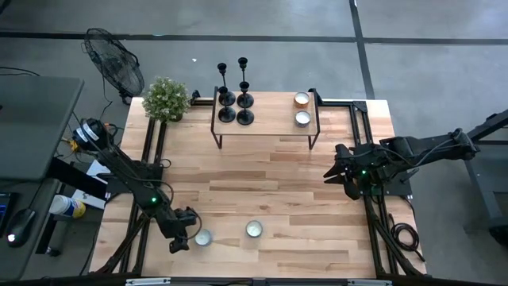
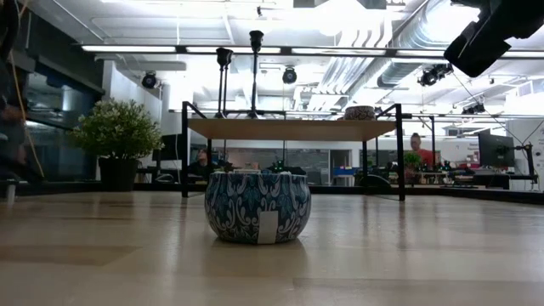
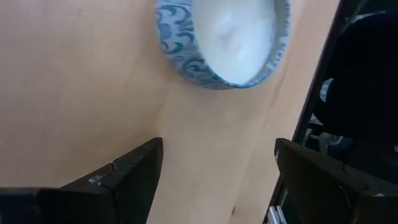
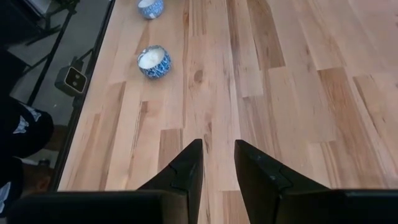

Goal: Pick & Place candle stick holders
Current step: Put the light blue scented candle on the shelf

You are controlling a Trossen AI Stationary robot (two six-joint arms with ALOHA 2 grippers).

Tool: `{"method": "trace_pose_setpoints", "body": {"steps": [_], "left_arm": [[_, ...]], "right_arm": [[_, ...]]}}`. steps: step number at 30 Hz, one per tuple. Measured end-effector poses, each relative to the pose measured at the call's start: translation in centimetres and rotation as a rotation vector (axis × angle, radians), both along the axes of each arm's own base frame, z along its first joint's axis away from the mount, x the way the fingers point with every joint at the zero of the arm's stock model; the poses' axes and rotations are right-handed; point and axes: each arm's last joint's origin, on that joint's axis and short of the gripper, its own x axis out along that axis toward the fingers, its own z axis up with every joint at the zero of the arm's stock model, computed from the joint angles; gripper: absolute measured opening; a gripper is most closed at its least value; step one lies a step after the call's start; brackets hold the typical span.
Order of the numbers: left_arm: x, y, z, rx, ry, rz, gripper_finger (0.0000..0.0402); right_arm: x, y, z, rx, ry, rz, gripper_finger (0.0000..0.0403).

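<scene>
Several black candle stick holders (image 1: 236, 99) stand on their round bases at the left end of a small raised shelf (image 1: 266, 127) at the table's far side. In the low view their stems (image 2: 255, 76) rise above the shelf top. My left gripper (image 1: 181, 241) is low at the table's near left, open, its fingers (image 3: 130, 177) just short of a blue-patterned candle tin (image 3: 221, 43) and touching nothing. My right gripper (image 1: 337, 171) hovers above the table's right side, far from the holders. Its fingers (image 4: 217, 165) stand a narrow gap apart with nothing between them.
Two blue-patterned tins with white wax sit near the front edge (image 1: 203, 237) (image 1: 253, 229); the low view shows one close up (image 2: 257, 208). Two metal tealight cups (image 1: 302, 109) sit on the shelf's right end. A potted plant (image 1: 167, 99) stands at the far left corner.
</scene>
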Motion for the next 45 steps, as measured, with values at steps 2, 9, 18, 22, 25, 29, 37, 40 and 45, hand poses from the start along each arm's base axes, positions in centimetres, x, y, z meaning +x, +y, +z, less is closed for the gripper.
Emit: {"method": "trace_pose_setpoints", "body": {"steps": [2,9,18,22,25,29,37,40,45], "left_arm": [[0.0,0.0,0.0,0.001,-0.010,-0.014,0.0301],[0.0,0.0,0.0,0.010,-0.010,-0.018,0.0234],[0.5,-0.4,0.9,-0.006,-0.039,0.013,0.0118],[0.7,-0.7,1.3,0.015,-0.066,-0.016,0.0081],[0.8,-0.7,1.4,0.058,-0.033,-0.039,0.0056],[1.3,-1.5,1.7,0.073,-0.021,-0.081,0.0018],[2.7,-2.9,0.6,0.138,0.074,-0.004,0.0002],[2.9,-3.1,-0.3,0.149,0.158,0.073,0.0002],[3.8,-3.8,0.0,0.193,0.092,0.102,0.0001]], "right_arm": [[0.0,0.0,0.0,-0.005,0.000,0.004,0.0084],[0.0,0.0,0.0,-0.009,0.001,0.006,0.0084],[0.0,0.0,0.0,-0.019,-0.001,0.014,0.0084],[0.0,0.0,0.0,-0.021,-0.002,0.016,0.0084],[0.0,0.0,0.0,-0.021,-0.002,0.016,0.0084],[0.0,0.0,0.0,-0.015,0.000,0.023,0.0084],[0.0,0.1,0.1,-0.018,-0.013,0.046,0.0084],[0.1,0.1,0.1,-0.016,-0.019,0.047,0.0084],[0.1,0.1,0.1,-0.017,-0.018,0.047,0.0084]]}}
